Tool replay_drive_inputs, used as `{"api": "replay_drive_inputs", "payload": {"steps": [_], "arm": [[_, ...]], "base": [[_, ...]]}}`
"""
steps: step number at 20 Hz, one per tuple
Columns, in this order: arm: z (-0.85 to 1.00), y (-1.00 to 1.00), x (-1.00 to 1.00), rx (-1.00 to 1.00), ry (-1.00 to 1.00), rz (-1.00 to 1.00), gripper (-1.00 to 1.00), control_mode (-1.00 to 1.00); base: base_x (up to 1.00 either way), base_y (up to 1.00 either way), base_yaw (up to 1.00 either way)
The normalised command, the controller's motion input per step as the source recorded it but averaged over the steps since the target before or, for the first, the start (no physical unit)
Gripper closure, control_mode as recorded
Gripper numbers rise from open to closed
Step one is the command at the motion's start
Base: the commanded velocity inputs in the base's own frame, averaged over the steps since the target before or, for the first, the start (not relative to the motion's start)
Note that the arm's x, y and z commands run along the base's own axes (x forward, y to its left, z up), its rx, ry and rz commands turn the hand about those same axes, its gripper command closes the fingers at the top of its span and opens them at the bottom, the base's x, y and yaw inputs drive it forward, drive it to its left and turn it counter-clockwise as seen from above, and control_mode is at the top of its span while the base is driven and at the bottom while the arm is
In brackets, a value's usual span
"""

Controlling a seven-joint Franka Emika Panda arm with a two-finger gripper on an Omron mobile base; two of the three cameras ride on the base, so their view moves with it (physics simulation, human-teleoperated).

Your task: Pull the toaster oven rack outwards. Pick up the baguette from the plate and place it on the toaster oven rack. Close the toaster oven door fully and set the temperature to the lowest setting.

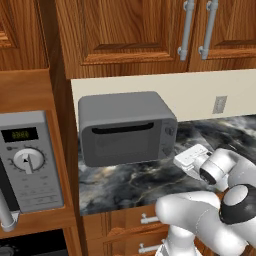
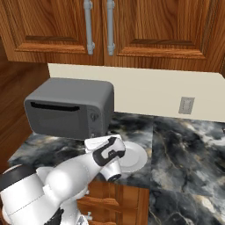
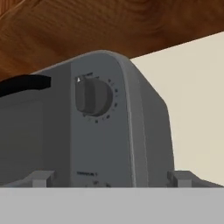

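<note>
Left base view: the grey boxy toaster oven (image 1: 127,127) with rounded corners stands on the dark marbled counter (image 1: 125,182), against the cream backsplash. Its dark-windowed toaster oven door (image 1: 122,142) sits flush with the front, the black handle slot along the top edge. The white arm's gripper (image 1: 189,157) hovers just right of the oven's front, near the small dark knobs. A silver microwave (image 1: 30,160) with a green display stands well to the left.

Right base view: the gripper (image 2: 97,144) points at the oven's knob panel (image 2: 93,123). Just beside and behind the hand lies the small round white plate (image 2: 134,158); its visible part is bare. The baguette cannot be located here; the hand covers part of the plate.

Hand view: the upper round dark knob (image 3: 92,97) is centred ahead, apart from both fingertips (image 3: 41,178). The jaws stand fully released, holding nothing.

Status, as a judgement: the door appears fully closed, so the rack and baguette steps are probably complete, though the window does not reveal the interior. Remaining: grasp the temperature knob and turn it to the lowest setting.
</note>
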Motion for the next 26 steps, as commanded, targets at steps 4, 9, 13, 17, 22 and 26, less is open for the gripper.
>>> {"api": "replay_drive_inputs", "payload": {"steps": [4,9,13,17,22,26], "arm": [[-0.35,0.86,0.0,-0.07,0.08,-0.15,-1.0,-1.0],[-0.46,0.97,0.0,-0.06,0.04,-0.14,-1.0,-1.0],[-0.6,0.96,0.0,-0.04,0.04,-0.14,-1.0,-1.0],[-0.4,0.58,-0.3,0.0,0.02,-0.11,-1.0,-1.0],[-0.1,0.02,-0.62,0.08,-0.01,0.0,-1.0,-1.0],[-0.32,0.18,-0.37,0.09,0.15,0.0,-1.0,-1.0]], "base": [[0.0,0.0,0.0],[0.0,0.0,0.0],[0.0,0.0,0.0],[0.0,0.0,0.0],[0.0,0.0,0.0],[0.0,0.0,0.0]]}}
